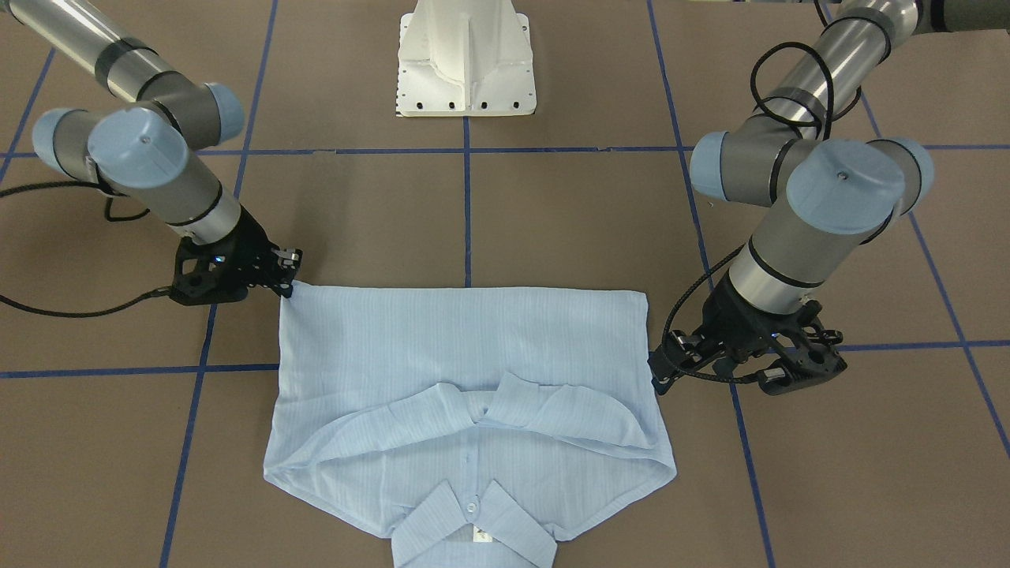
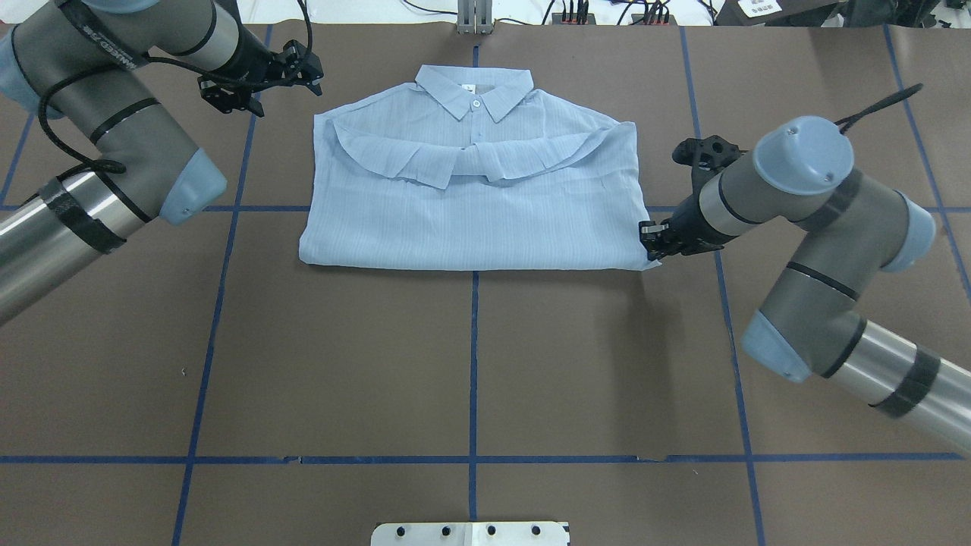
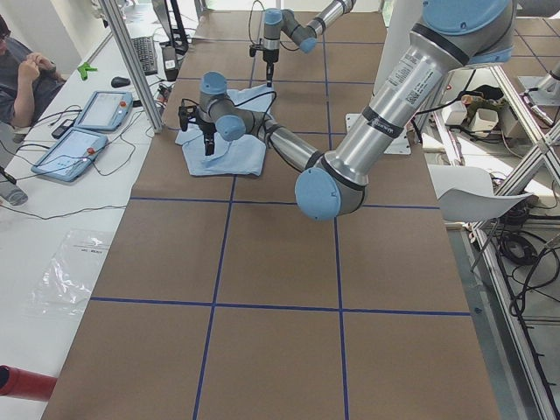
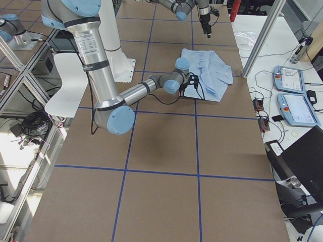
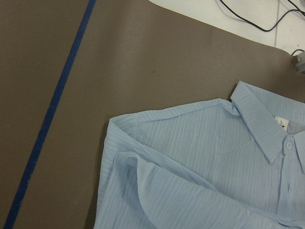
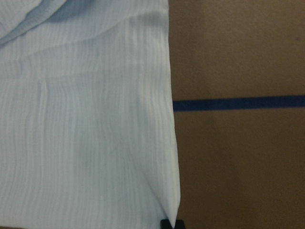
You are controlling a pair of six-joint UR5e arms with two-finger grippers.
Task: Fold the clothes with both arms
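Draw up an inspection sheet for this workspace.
Surface: brown table with a blue tape grid.
Job's things: light blue shirt folded flat, collar buttoned, on the side far from the robot.
Clutter: nothing seen.
Grippers: right gripper at the shirt's near right corner, grip cannot be told; left gripper beside the far left shoulder, seemingly clear of the cloth.
Cables: black cables run along both arms; one loops low by the right gripper.
Surroundings: white pedestal base; seated person and tablet-like pendants on a side bench.

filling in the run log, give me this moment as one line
shirt folded flat | right gripper shut on its robot-side corner | left gripper off shirt by collar-end corner, open and empty
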